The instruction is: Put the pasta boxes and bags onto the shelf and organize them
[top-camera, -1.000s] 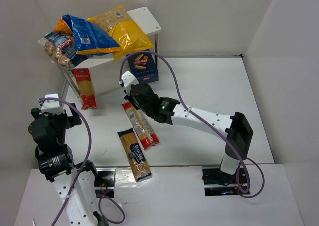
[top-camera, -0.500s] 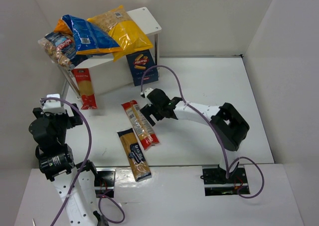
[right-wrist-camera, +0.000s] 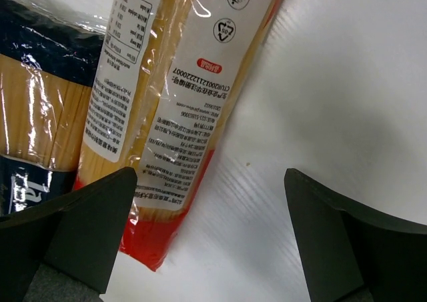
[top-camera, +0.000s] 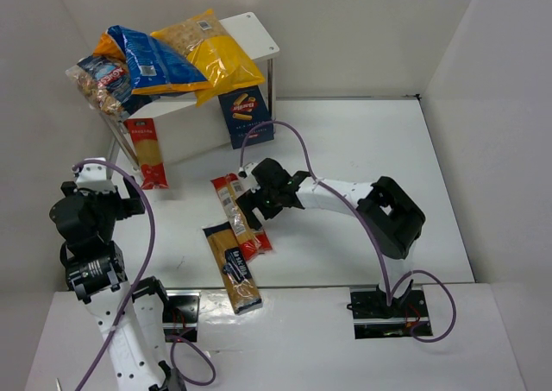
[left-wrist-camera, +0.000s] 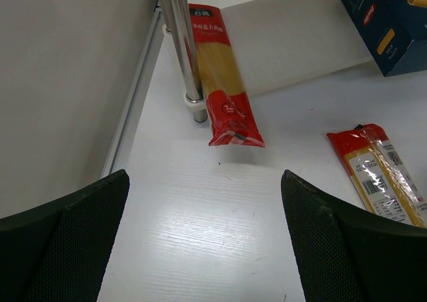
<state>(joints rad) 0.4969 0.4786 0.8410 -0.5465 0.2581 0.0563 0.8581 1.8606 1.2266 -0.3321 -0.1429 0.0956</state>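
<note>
On the shelf (top-camera: 254, 30) lie blue (top-camera: 151, 59), yellow (top-camera: 210, 53) and clear (top-camera: 99, 85) bags. A dark blue pasta box (top-camera: 247, 115) (left-wrist-camera: 393, 22) stands under it, beside a red-edged spaghetti packet (top-camera: 148, 154) (left-wrist-camera: 223, 82). A second red-edged packet (top-camera: 235, 211) (right-wrist-camera: 180, 95) and a dark-label packet (top-camera: 231, 266) (right-wrist-camera: 33, 102) lie flat on the table. My right gripper (top-camera: 248, 205) (right-wrist-camera: 210, 235) hangs open low over the second packet's end, holding nothing. My left gripper (top-camera: 129, 199) (left-wrist-camera: 205, 242) is open above bare table, near the shelf leg (left-wrist-camera: 183, 49).
White walls close in the table on the left, back and right. The shelf's thin metal legs (top-camera: 270, 80) stand around the box and the packet under it. The right arm's purple cable (top-camera: 293, 145) arcs over the middle of the table.
My right gripper has opened, left the pasta box under the shelf, and drawn back down to the red-edged packet on the table. The left arm shifted slightly.
</note>
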